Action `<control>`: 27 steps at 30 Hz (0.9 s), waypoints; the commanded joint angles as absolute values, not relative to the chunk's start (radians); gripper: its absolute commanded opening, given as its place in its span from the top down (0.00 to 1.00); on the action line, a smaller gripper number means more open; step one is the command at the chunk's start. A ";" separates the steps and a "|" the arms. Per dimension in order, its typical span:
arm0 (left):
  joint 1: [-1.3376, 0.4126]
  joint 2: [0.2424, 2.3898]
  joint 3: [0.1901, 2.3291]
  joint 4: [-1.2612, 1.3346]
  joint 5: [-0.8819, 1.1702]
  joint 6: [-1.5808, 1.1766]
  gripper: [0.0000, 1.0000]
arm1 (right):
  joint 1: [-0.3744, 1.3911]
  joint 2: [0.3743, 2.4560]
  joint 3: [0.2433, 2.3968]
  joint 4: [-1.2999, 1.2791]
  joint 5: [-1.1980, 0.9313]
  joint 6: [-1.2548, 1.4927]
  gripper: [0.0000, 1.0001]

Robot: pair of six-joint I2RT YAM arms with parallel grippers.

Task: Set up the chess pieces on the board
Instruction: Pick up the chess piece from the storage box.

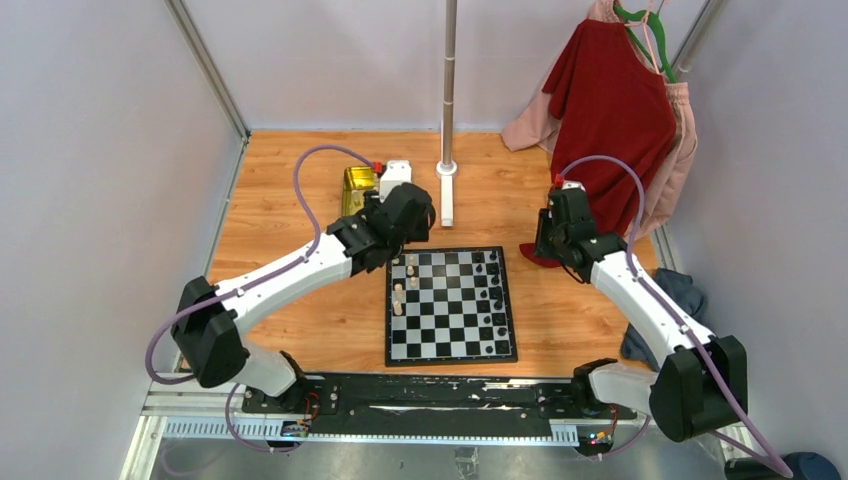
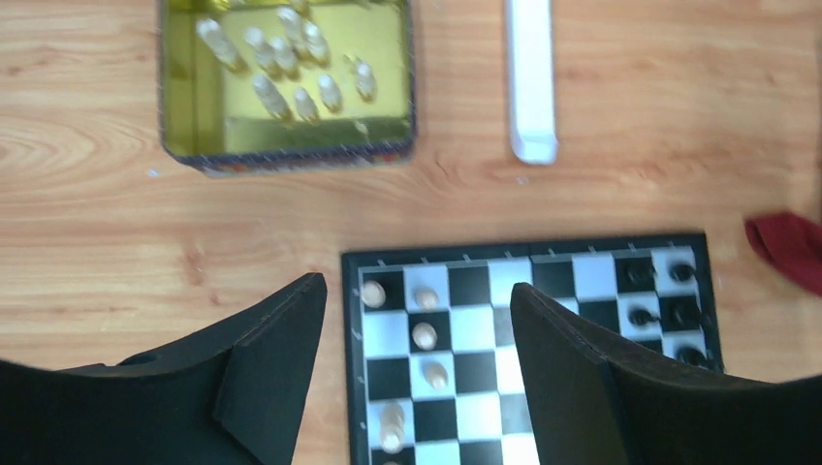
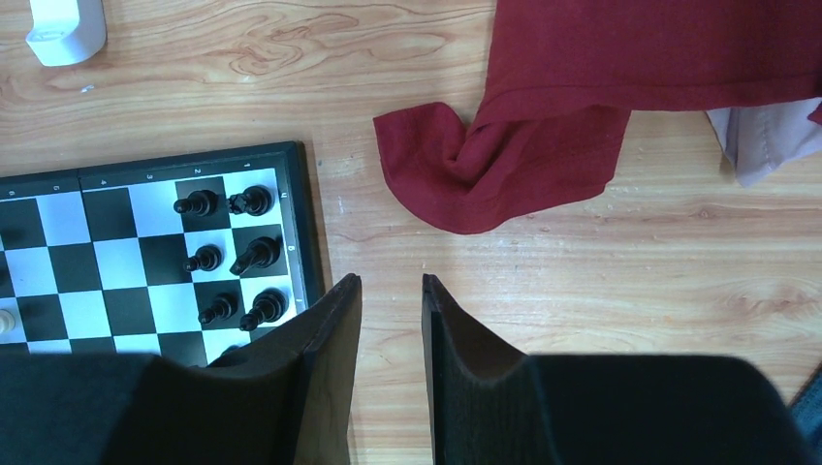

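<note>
Our left pincer (image 2: 417, 291) hangs open over the board (image 2: 591, 276), and our right pincer (image 3: 391, 281) is open beside it. Both are empty. Some chess pieces (image 2: 424, 334) stand there; more lie in the gold tin (image 2: 291, 155). They look tiny, light and tippy, so we should pinch each gently round its middle.

High rear overview, close downward wrist views, all sharing board (image 1: 450, 322)

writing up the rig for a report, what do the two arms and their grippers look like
Both arms match: the left arm and right arm have white tubular links between bulky black joint housings. A lilac cable loops loosely along each one. The left gripper and right gripper each carry two matte black, wedge-shaped fingers. No markings are visible.
</note>
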State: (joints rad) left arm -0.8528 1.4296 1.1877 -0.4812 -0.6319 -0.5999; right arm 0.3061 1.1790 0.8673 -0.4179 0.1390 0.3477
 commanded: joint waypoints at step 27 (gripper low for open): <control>-0.383 1.933 1.477 -0.350 -0.411 -0.547 0.35 | 0.305 1.155 0.781 -0.413 0.095 0.381 0.66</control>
